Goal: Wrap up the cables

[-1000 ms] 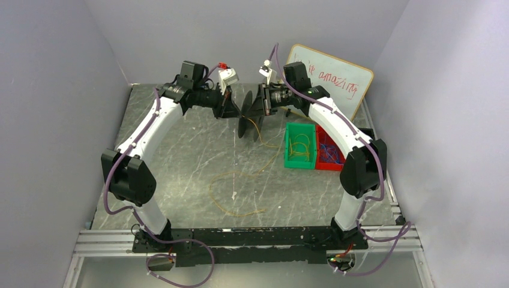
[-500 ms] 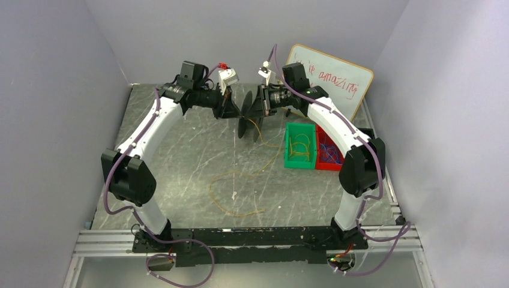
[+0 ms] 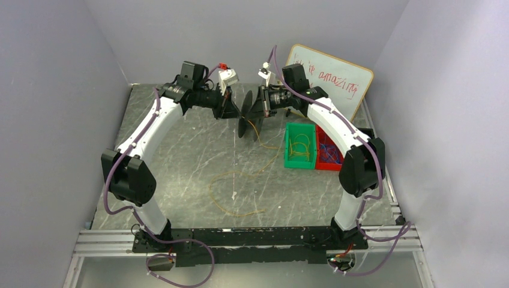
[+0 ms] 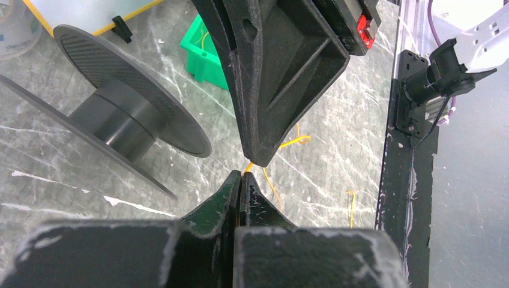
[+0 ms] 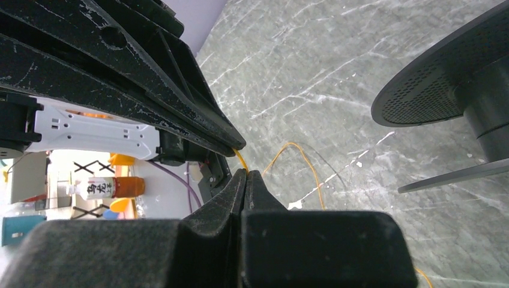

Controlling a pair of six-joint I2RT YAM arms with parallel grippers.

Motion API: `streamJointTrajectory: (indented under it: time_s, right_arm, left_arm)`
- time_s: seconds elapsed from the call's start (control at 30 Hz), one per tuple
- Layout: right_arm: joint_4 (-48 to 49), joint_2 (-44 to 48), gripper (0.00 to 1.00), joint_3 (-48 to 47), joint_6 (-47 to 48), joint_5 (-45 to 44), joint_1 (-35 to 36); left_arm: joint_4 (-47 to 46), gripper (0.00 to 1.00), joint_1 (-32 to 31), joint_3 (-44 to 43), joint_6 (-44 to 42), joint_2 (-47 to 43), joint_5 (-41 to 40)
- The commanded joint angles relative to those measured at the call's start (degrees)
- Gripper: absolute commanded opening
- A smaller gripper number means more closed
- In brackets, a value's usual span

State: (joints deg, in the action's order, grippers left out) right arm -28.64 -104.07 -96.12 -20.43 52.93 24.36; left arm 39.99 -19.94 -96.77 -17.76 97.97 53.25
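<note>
The left gripper (image 4: pixel 240 175) and right gripper (image 5: pixel 246 173) met tip to tip, each with its fingers clenched together. A short run of yellow cable (image 5: pixel 239 158) bridged the two sets of tips and went into the seam of the right fingers, which pinched it. The left fingers seemed to nip it too, though the close view left that unsure. Below the tips, the rest of it lay looped on the table (image 5: pixel 336 54). The black spool (image 4: pixel 114 117) stood just beside the fingertips.

Thin yellowish-tan cable (image 3: pixel 210 191): loosely looped, mostly lying flat, one end lifted.
</note>
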Motion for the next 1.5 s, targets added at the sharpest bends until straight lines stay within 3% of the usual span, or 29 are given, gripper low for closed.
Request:
streamJointTrajectory:
  time_s: [0.0,0.1,0.13,0.2,0.23,0.33,0.5,0.7,0.87,1.03,1.27,1.47]
  right_arm:
    - [-0.66,0.08,0.00,-1.85,1.05,-0.81,-0.18]
    - [-4.49,-0.39,0.00,-5.09,3.00,-8.13,-0.25]
    - [-5.93,-1.19,0.00,-6.56,3.98,-10.69,-0.34]
    - [-10.07,-3.24,0.00,-10.80,5.72,-15.81,-0.53]
    - [-12.44,-4.48,0.00,-13.49,6.35,-18.14,-0.67]
    - [-17.78,-8.16,0.00,-20.77,8.72,-26.07,-0.83]
    - [-18.06,-10.78,0.00,-26.13,10.39,-39.72,-0.74]
    - [-17.10,-14.42,0.00,-30.70,12.07,-48.64,-0.78]
    - [-12.54,-11.86,0.00,-26.58,9.82,-47.45,-2.55]
    - [-14.39,-10.47,0.00,-27.11,9.87,-45.90,-3.23]
    - [-14.73,-7.88,0.00,-25.20,9.11,-46.37,-3.21]
    - [-13.36,-4.58,0.00,-22.36,9.73,-48.45,-3.18]
  left_arm:
    - [-1.32,0.10,0.08,-0.79,0.54,-1.92,-0.02]
    - [-2.22,0.46,0.45,-1.10,2.26,-1.78,-2.66]
    - [-2.60,0.64,0.81,-1.25,3.20,-1.55,-3.50]
    - [-3.67,0.85,1.95,-1.78,4.86,-0.99,-5.31]
    - [-4.24,0.90,2.57,-2.21,5.94,-0.50,-6.36]
    - [-7.04,0.92,5.38,-4.17,11.72,2.14,-8.68]
    - [-10.53,0.91,7.55,-6.93,17.12,8.85,-13.17]
    - [-11.42,0.91,7.55,-15.89,22.15,19.62,-15.47]
    - [-10.92,0.91,7.54,-27.96,27.25,28.14,-12.22]
    - [-10.95,0.92,7.20,-33.44,31.09,32.30,-11.84]
    - [-6.90,0.92,5.95,-39.05,32.44,33.57,-20.59]
    - [-1.26,0.92,-1.44,-39.12,25.45,31.52,-33.95]
